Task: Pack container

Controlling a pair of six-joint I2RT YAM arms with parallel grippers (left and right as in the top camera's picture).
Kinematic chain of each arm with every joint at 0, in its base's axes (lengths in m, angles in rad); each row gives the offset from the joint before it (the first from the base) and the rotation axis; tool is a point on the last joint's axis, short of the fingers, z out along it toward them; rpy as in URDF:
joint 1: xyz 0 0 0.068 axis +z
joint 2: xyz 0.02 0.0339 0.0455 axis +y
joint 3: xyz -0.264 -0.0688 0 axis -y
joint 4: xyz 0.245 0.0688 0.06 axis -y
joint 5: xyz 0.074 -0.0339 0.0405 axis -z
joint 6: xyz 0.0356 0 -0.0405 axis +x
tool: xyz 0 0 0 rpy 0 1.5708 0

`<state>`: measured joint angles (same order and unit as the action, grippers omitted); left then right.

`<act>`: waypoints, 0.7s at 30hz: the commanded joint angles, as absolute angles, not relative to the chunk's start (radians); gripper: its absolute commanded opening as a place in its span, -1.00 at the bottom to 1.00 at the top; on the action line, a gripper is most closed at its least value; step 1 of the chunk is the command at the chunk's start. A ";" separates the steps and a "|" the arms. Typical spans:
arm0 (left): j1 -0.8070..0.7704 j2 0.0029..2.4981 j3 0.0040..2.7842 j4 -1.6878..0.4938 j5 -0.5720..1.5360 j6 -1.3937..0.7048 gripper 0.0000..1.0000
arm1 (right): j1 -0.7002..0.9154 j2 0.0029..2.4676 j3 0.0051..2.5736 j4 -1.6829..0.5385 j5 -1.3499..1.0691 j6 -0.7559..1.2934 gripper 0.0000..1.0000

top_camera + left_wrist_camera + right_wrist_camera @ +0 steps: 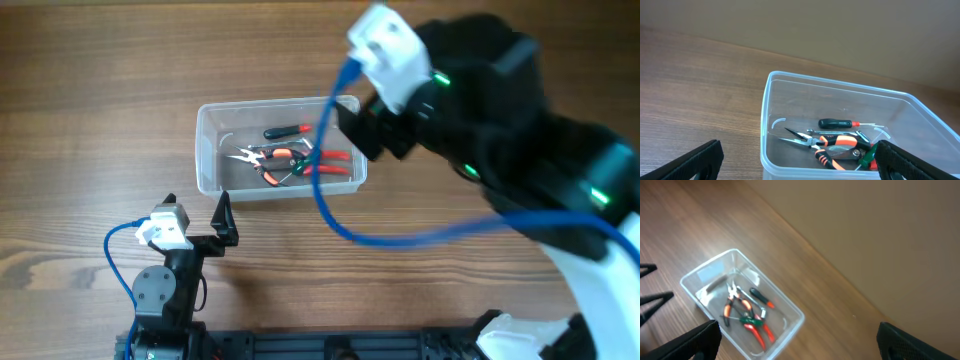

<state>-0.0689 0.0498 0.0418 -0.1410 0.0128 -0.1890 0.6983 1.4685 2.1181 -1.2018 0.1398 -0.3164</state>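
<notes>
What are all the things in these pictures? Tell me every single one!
clear plastic rectangular container: one, see-through, middle of the table
black-handled screwdriver with a red collar: one, black and red, inside the container by its far wall
orange-and-black needle-nose pliers: one, inside the container, mid-left
red-handled pliers: one, red, inside the container, right end
green-handled tool: one, green, inside the container among the pliers; kind unclear
brown wooden table: one, under everything
blue cable: two, one looping off each arm
left gripper: one, black, open, just in front of the container
right gripper: one, black, open, high above the container
</notes>
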 commanded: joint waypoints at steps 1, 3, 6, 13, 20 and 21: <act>-0.063 0.053 0.038 -0.142 0.010 -0.198 0.99 | 0.662 1.426 2.116 -1.203 0.254 -0.387 0.99; -0.063 0.053 0.038 -0.142 0.010 -0.198 0.99 | 0.615 1.386 2.116 -1.206 0.249 -0.383 0.99; -0.063 0.053 0.037 -0.142 0.010 -0.198 1.00 | 0.509 1.312 2.116 -1.225 0.141 -0.382 0.99; -0.063 0.053 0.038 -0.141 0.010 -0.198 1.00 | 0.268 1.179 2.051 -1.239 -0.091 -0.383 1.00; -0.063 0.053 0.038 -0.142 0.010 -0.198 1.00 | -0.017 0.909 1.487 -0.860 -0.506 -0.389 1.00; -0.063 0.053 0.038 -0.142 0.010 -0.198 0.99 | -0.028 0.875 1.398 -0.794 -0.532 -0.388 0.99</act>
<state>-0.0689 0.0498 0.0418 -0.1417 0.0128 -0.1894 0.0341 0.9653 1.6787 -0.9203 -0.2840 -0.3801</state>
